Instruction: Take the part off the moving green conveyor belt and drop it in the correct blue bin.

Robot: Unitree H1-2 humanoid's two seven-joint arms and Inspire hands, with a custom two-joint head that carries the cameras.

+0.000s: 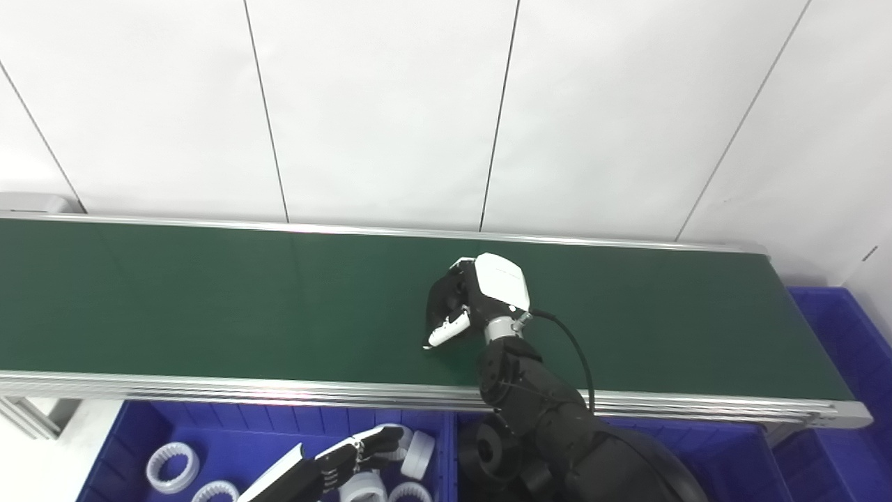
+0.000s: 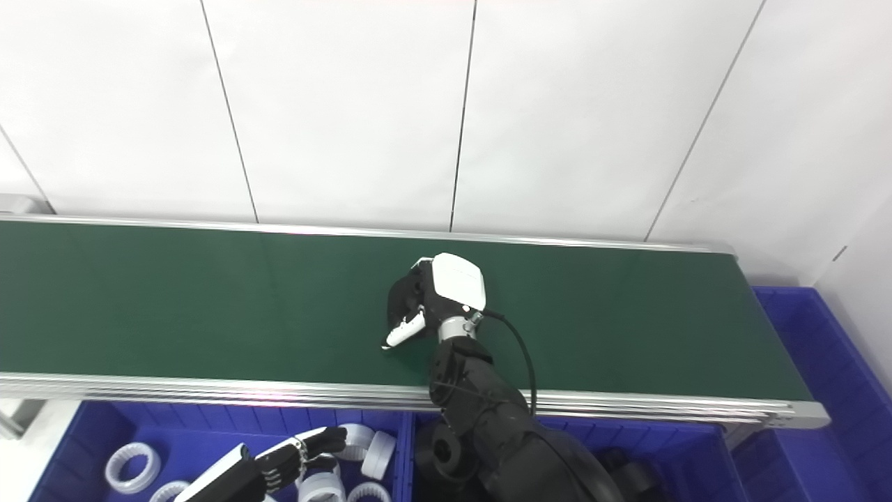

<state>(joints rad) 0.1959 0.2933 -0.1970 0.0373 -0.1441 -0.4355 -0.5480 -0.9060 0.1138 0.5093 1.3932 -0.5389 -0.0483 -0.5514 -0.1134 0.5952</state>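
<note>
My right hand point(image 1: 465, 301) rests on the green conveyor belt point(image 1: 209, 307) near its middle. Its fingers are curled down around a dark part point(image 1: 439, 301) that the hand mostly hides. The white thumb tip point(image 1: 446, 332) points toward the belt's near edge. No other part shows on the belt. My left hand point(image 1: 348, 457) hovers low over the left blue bin point(image 1: 132, 432), fingers stretched out and holding nothing. It also shows in the right eye view point(image 2: 296, 457).
The left bin holds several white toothed rings point(image 1: 172, 467). A middle blue bin point(image 1: 725, 453) under my right arm holds black round parts point(image 1: 491, 453). Another blue bin point(image 1: 847, 335) stands past the belt's right end. A white panel wall runs behind the belt.
</note>
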